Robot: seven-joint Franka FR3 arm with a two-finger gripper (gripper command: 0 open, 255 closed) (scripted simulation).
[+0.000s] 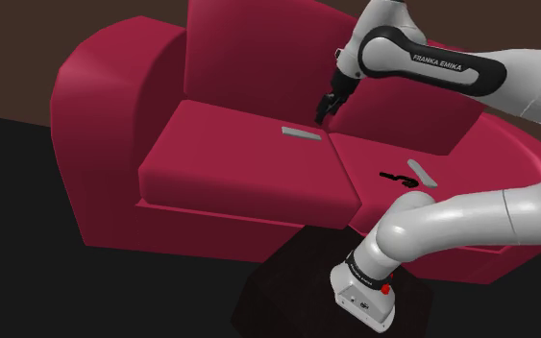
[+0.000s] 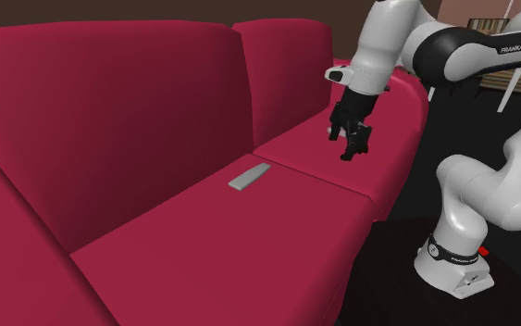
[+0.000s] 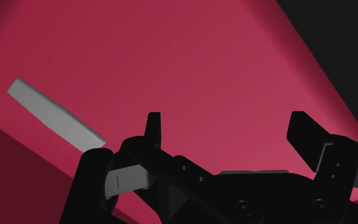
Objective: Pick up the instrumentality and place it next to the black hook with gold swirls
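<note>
the hand (image 1: 328, 108) is wide open and empty, up above the red sofa (image 1: 239, 163), near a flat grey bar (image 1: 300, 134).

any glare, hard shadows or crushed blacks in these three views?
Shoulder view: even light on the red sofa, no glare, no clear shadow under the gripper; the black hook stays legible. Second exterior view: soft shading, the grey bar reads cleanly. Wrist view: no glare; the gripper's surface detail is hard to see.
</note>
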